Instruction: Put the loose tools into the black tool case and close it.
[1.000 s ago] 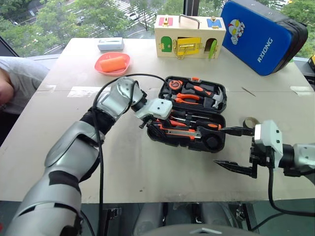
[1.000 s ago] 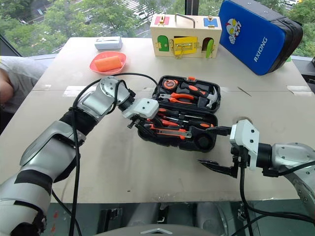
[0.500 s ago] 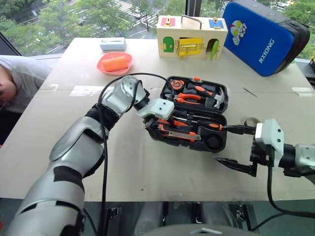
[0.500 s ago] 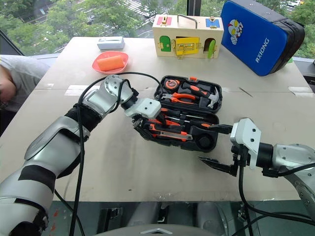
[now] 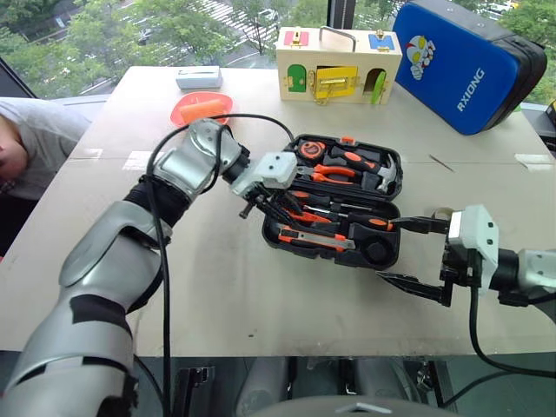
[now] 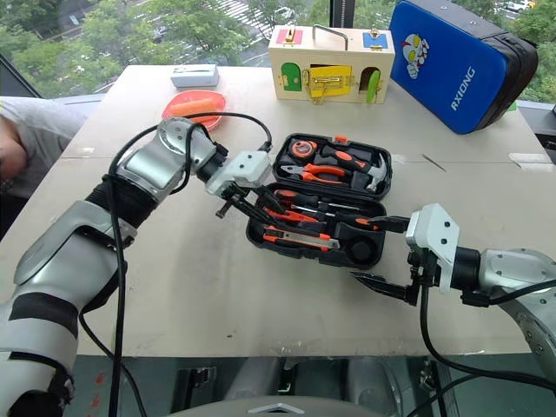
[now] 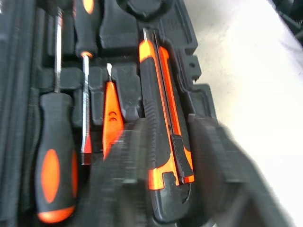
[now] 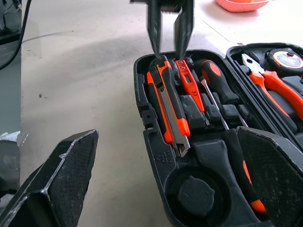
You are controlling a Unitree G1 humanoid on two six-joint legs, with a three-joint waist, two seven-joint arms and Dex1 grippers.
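The open case [image 5: 332, 213] lies at the middle of the table [image 5: 104, 261]. In its near half the knife [image 5: 316, 239] lies nearest the front, the tester [image 8: 188, 81] behind it, then two screwdrivers [image 5: 356, 221]. The pliers [image 5: 334, 173], hammer [image 5: 382, 170] and tape measure [image 5: 309, 149] sit in the far half. Behind the case stands the wooden box [image 5: 339, 65], the bag [image 5: 465, 61] to its right, a dish [image 5: 201, 107] to its left.

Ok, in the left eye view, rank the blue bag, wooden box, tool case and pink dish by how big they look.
1. Tool case, though nearer the camera, so it is close to the bag.
2. Blue bag.
3. Wooden box.
4. Pink dish, partly hidden by the left arm.
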